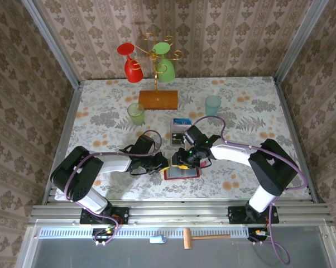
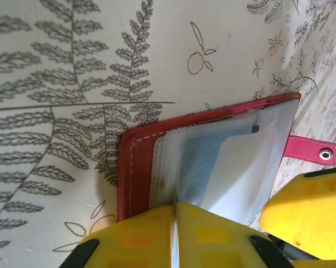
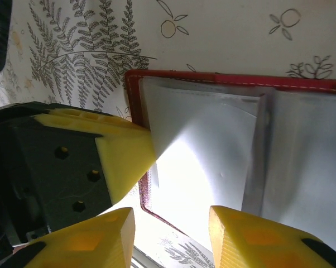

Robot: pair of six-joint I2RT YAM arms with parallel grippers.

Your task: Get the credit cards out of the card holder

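Found the table (image 1: 101,106) spread with a flowered cloth, patterned walls on three sides. Saw the left arm (image 1: 90,167) and the right arm (image 1: 268,162) both stretched inward, meeting near the table's front middle. Noted a gilt stand (image 1: 158,99) on a wooden base at the far side, hung with a red glass (image 1: 132,64) and a green glass (image 1: 165,64), bowls down. Saw a green cup (image 1: 136,113) just left of the base and a teal cup (image 1: 212,104) off to its right.

Spotted a wooden mallet (image 1: 198,237) below the arms' mounting rail.

Found the card holder (image 1: 182,173) (image 2: 140,167) (image 3: 224,81) lying open and flat on the cloth between the two grippers, red cover down, clear pockets up. Saw the left gripper (image 1: 163,163) (image 2: 174,209) clamped tight on a clear pocket (image 2: 235,162) at the holder's left side, fingers pressed together with the thin sheet between. Saw the right gripper (image 1: 185,159) (image 3: 171,218) poised over the pockets, fingers apart and nothing visibly pinched.

Noted a blue-and-white card (image 1: 181,121) lying on the cloth beyond the holder. Made out the red closing tab (image 2: 313,149) with its metal snap, sticking out flat from the holder's edge.
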